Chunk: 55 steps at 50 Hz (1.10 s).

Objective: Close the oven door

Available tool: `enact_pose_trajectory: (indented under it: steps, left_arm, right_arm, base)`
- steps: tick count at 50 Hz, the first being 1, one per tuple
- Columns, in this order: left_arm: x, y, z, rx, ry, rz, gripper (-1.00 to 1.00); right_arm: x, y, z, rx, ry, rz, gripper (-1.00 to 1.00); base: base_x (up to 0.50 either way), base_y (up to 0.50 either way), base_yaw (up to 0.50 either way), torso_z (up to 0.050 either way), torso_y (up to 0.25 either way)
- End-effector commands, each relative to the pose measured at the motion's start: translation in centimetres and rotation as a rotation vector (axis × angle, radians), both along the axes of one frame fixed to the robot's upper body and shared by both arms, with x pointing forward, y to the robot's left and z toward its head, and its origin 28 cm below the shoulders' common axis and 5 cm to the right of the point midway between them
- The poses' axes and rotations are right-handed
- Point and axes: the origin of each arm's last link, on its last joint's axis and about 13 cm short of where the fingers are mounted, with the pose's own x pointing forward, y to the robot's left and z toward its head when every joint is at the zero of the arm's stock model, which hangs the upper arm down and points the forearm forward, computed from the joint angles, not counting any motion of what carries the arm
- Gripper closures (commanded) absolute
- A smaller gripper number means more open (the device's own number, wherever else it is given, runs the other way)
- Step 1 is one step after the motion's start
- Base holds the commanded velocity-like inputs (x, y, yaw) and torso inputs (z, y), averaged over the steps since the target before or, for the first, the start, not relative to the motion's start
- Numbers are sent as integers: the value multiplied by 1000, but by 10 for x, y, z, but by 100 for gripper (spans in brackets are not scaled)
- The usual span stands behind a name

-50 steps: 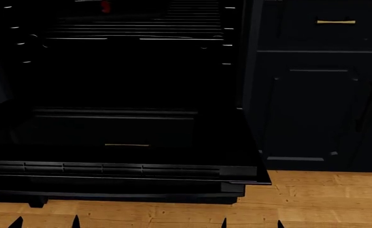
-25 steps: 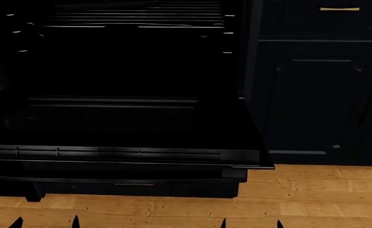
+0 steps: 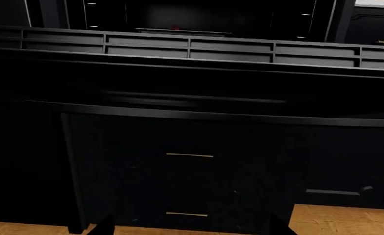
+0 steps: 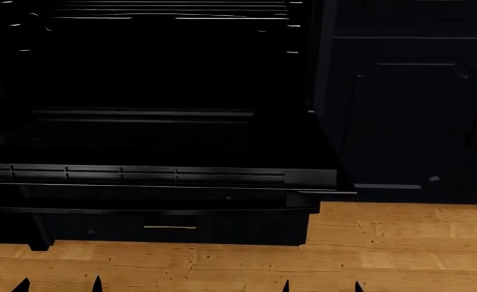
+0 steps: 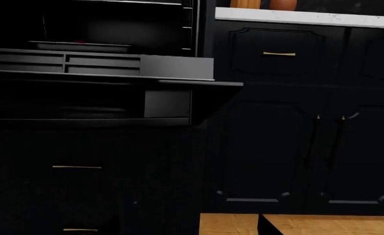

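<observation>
The oven door hangs open and lies flat, its glossy black face up and its vent slots along the near edge. Its long bar handle runs beneath that edge. Behind it the dark oven cavity with wire racks stands exposed. My left gripper and right gripper show only as dark fingertips low over the floor, short of the door and below its edge. Both are open and hold nothing. In the wrist views the door edge sits above each gripper.
A dark drawer front with a short brass handle sits under the door. Navy panelled cabinet doors stand to the right, under a white counter. Wooden floor stretches in front.
The head view has shifted, so the door and cavity sit higher in frame. The drawer's brass handle now shows below the door edge. Both grippers' fingertips keep their place in the frame.
</observation>
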Motion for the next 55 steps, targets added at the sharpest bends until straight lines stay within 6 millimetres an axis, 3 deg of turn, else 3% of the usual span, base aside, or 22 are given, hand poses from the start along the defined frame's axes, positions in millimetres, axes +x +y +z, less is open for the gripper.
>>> enact_pose_trajectory:
  steps: [1,55]
  left_arm:
    - [-1,0,1,3,-2,-3,-100]
    - [1,0,0,-5,9,-10,-100]
  right_arm:
    - [1,0,0,-9,4,-2,-100]
    - [0,2,0,-33,9,3,-100]
  base:
    - [0,0,0,-50,0]
    - [0,0,0,-50,0]
